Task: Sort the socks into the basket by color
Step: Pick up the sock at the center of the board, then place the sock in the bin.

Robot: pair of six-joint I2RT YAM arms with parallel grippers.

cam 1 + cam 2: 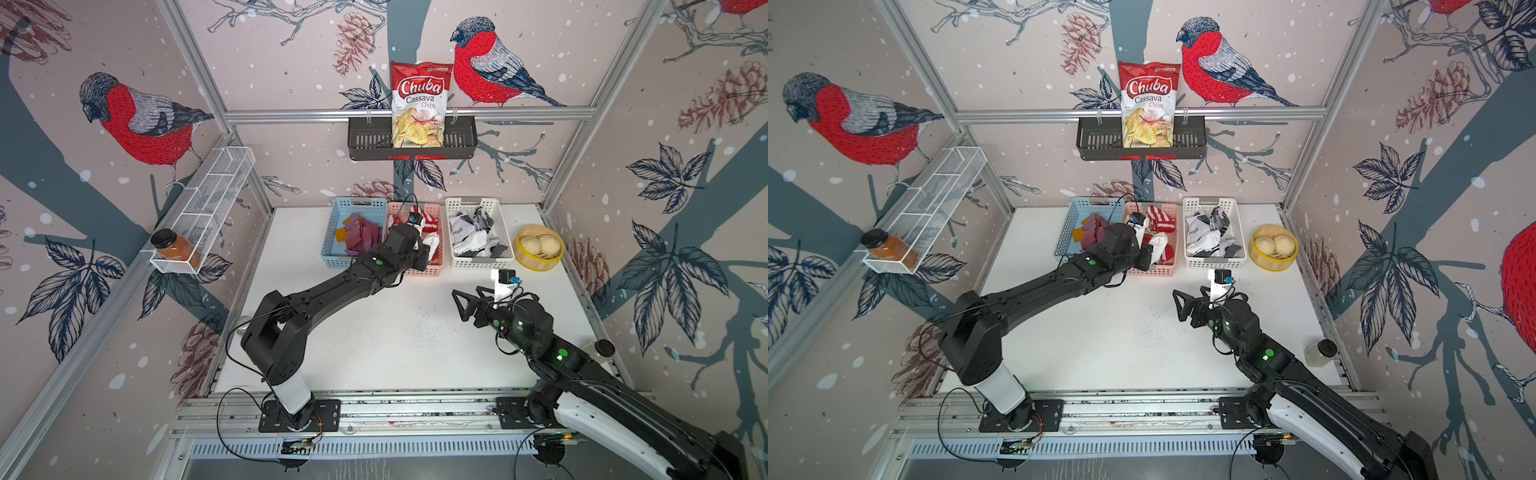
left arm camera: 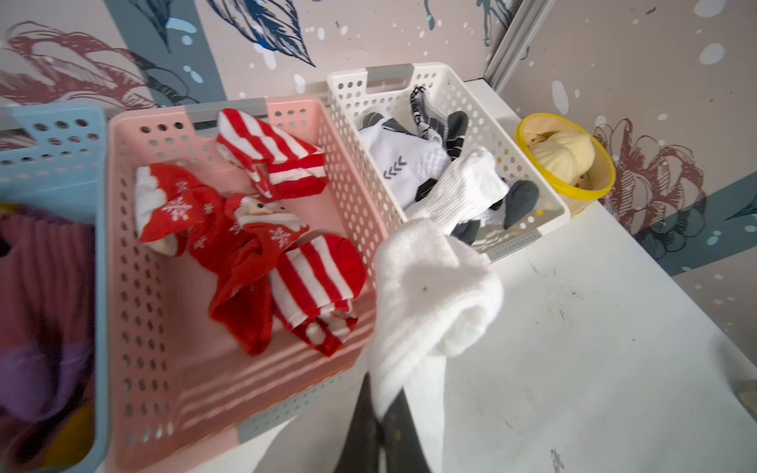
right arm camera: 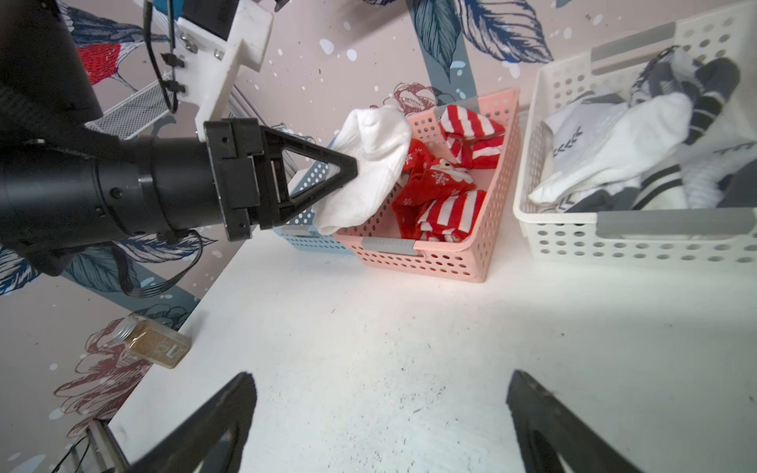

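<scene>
Your L gripper (image 3: 354, 170) is clamped on a white sock (image 3: 368, 143) over the pink basket (image 1: 1156, 269), mid-frame from the top; release here & it'd likely land among the red socks (image 3: 434, 180), not in the white basket (image 1: 1214, 262) just right. R gripper (image 1: 1181, 307), right of centre, gapes wide w/ nothing in it. Only the wrist cams show the pinch; top views hide it under the arm (image 1: 1038, 286).

the middle basket (image 1: 428, 271) stands at 12 o'clock on the table (image 1: 395, 332), the left basket (image 1: 332, 249) at its 9 o'clock, the right basket (image 1: 478, 262) and then a bowl (image 1: 536, 264) at its 3 o'clock, socks (image 1: 469, 239) in all three.
</scene>
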